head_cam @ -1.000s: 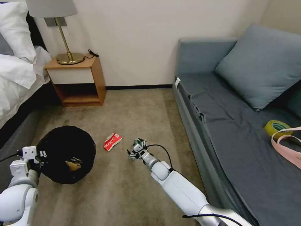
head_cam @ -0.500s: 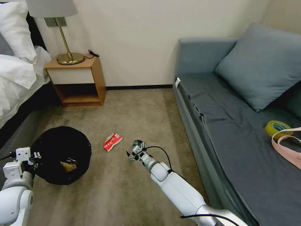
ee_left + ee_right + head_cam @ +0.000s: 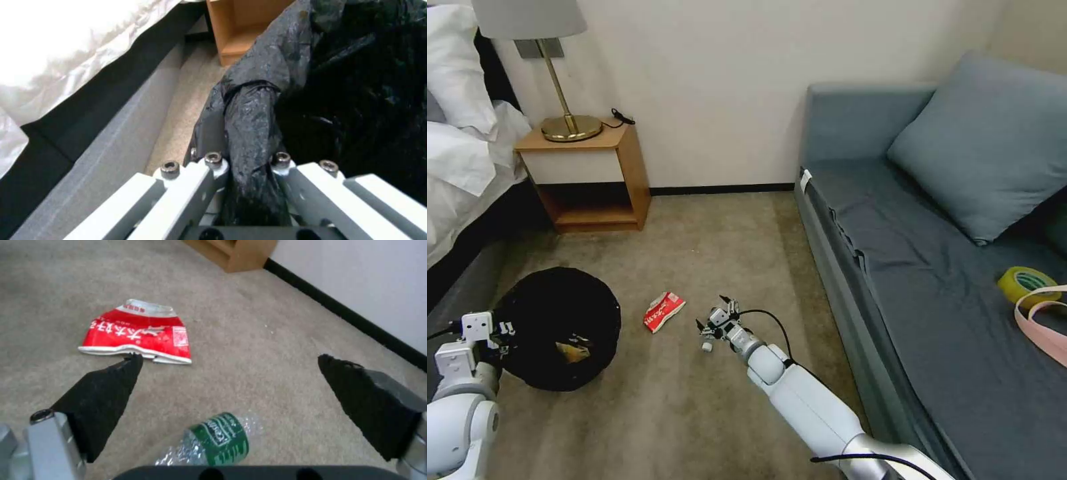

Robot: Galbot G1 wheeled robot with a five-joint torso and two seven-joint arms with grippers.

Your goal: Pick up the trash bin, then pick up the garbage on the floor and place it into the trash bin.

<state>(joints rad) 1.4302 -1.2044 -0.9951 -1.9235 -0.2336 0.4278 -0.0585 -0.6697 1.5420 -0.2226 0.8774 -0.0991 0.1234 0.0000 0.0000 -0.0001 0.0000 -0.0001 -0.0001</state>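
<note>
Lower left in the head view, we see the trash bin (image 3: 560,327) with our left end effector (image 3: 245,163) pinching its black bag. At centre, our right end effector (image 3: 712,321) is spread over a small bottle (image 3: 213,440), beside a red-and-white packet (image 3: 664,311); the nightstand (image 3: 590,177) and sofa (image 3: 934,293) flank the carpet.

Your round bin's crinkly black plastic liner (image 3: 560,320) looks thin and glossy, its folds catching light where the left gripper's (image 3: 245,163) smooth pale metal links and dark screw heads pinch a bunched fold. The right gripper's black finger pads (image 3: 106,386) look matt and finely textured, rubbery. Beneath them you have a crushed clear plastic bottle (image 3: 209,443) with a smooth green printed label, and a flat, glossy red-and-white packet (image 3: 138,336). The beige carpet (image 3: 707,240) is short, rough pile. The bedside cabinet (image 3: 620,167) is satin, light-brown wood.
</note>
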